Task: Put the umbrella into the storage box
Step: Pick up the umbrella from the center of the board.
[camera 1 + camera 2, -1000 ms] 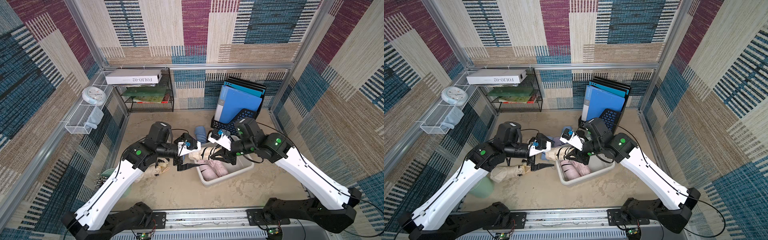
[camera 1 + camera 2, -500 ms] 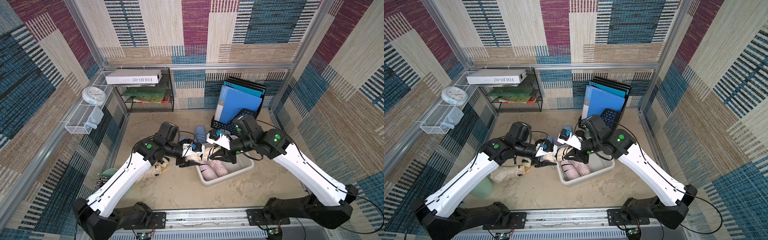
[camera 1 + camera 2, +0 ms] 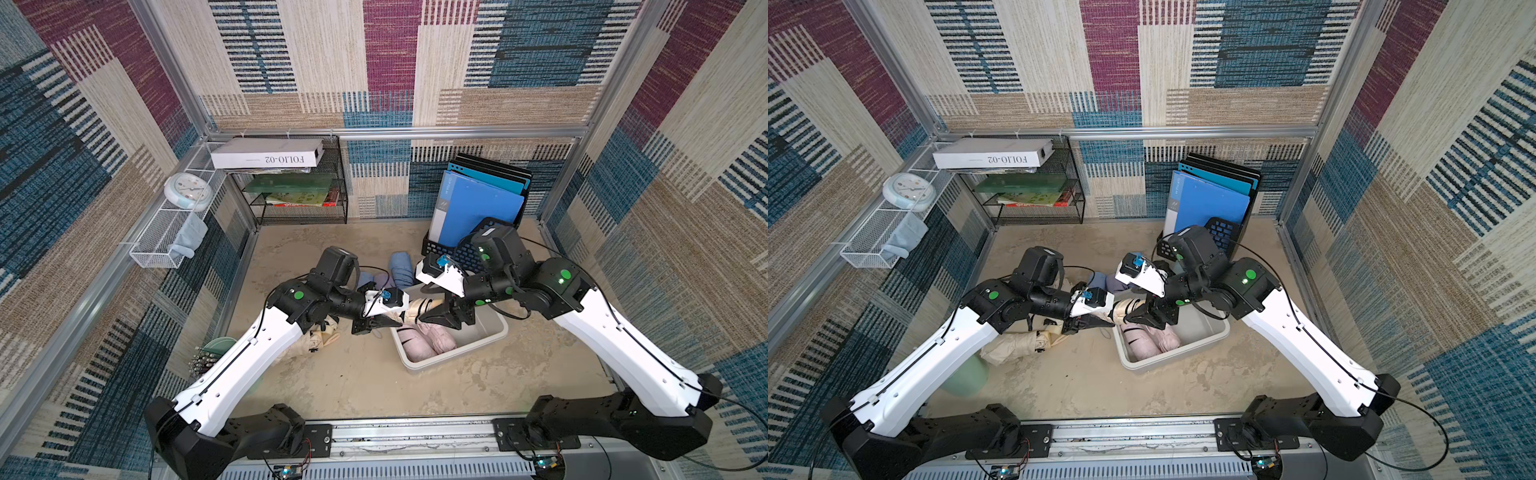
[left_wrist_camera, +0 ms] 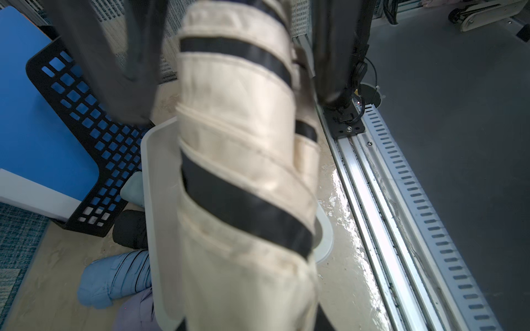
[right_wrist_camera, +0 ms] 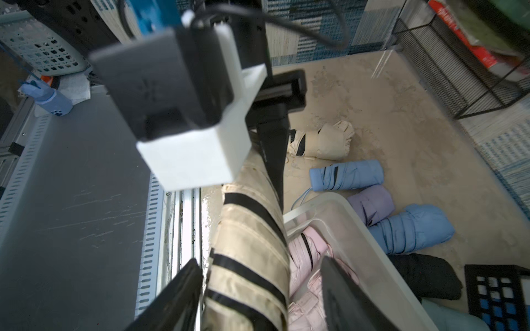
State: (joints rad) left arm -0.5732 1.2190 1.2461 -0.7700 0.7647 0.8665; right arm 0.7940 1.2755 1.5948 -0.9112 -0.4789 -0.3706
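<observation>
Handover, looks like: left gripper (image 3: 397,323) pinched on the beige black-striped folded umbrella (image 5: 252,258), right gripper (image 3: 424,316) with jaws spread clear of it. It hangs above the rim of the off-white rectangular plastic storage box (image 3: 465,351), not in yet. Pink folded umbrella (image 3: 424,343) already inside hogs room. Behind, light-blue folded umbrellas (image 3: 401,270), then black lattice file holder (image 3: 469,253).
</observation>
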